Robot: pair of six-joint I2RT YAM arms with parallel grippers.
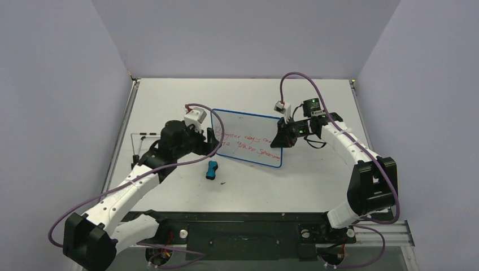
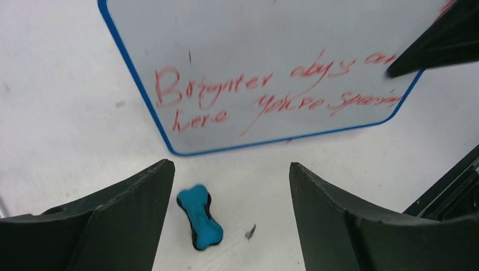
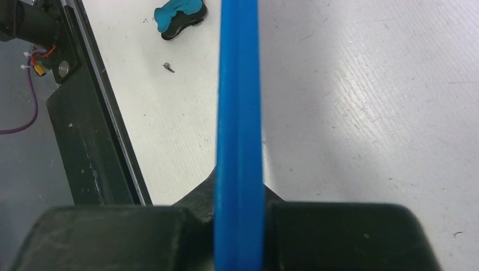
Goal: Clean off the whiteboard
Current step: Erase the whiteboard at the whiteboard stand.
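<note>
Whiteboard [image 1: 247, 138]: where is it, & why pinned? (Jo)
Mid worktop [image 1: 316, 175], red writing unwiped. Right jaws shut tight on its right rim, prob. to steady it for wiping. That edge is lifted. (Sam)
Left jaws? (Jo)
Wide open, nothing in them, by the board's near-left corner. They're beyond the eraser [image 2: 200, 217], which lies just near of the rim, not touching. Board's left edge looks next, imo. (Sam)
</note>
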